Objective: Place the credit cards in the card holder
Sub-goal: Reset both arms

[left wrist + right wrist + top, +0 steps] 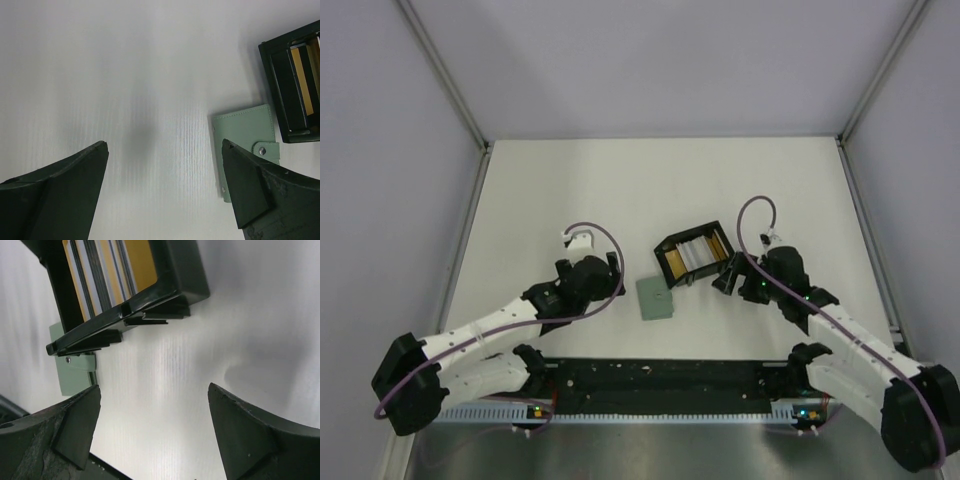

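The sage-green card holder (656, 298) lies closed and flat on the table between the arms; it also shows in the left wrist view (245, 131) and the right wrist view (72, 375). The credit cards (698, 255), yellow-orange and white, stand in a black open box (672, 268), also seen in the right wrist view (107, 265). My left gripper (612, 272) is open and empty, just left of the holder. My right gripper (728, 275) is open and empty, just right of the box.
The black box (292, 85) sits right behind the card holder, touching or overlapping its far corner. A black rail (660, 385) runs along the near table edge. Metal frame posts and white walls bound the table at left, right and back.
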Motion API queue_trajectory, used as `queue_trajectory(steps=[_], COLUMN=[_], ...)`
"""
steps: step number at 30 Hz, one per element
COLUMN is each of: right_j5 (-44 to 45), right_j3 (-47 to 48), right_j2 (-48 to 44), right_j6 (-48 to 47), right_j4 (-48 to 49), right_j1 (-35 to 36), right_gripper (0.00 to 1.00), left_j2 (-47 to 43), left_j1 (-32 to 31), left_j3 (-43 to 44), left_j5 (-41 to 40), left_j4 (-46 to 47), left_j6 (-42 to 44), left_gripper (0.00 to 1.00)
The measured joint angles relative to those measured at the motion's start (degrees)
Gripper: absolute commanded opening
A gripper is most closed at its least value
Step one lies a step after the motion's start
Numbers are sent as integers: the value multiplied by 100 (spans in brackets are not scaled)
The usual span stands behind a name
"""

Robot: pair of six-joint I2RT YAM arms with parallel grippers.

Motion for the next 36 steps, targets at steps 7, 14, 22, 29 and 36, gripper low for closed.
queue_trajectory(steps=[7, 14, 22, 29, 36], right_j5=[-798, -870, -570, -236, 861], right_j3=[42, 824, 1513, 1482, 1191], right_j2=[1021, 2203, 2811, 1967, 337], right_j6=[7, 48, -66, -691, -1373], right_j4=[933, 1497, 1633, 1045, 297], right_j1=[90, 90, 87, -531, -1545], right_gripper=[87, 87, 91, 97, 99], left_j2=[0, 0, 2, 35, 33], left_j1=[0, 0, 0, 20, 70], left_j3=[0, 0, 22, 109, 245], left_j5=[2, 2, -37, -319, -638], left_j4=[7, 9, -2, -4, 68], left_j6=[2, 2, 7, 184, 463], left_gripper=[98, 98, 98, 99, 99])
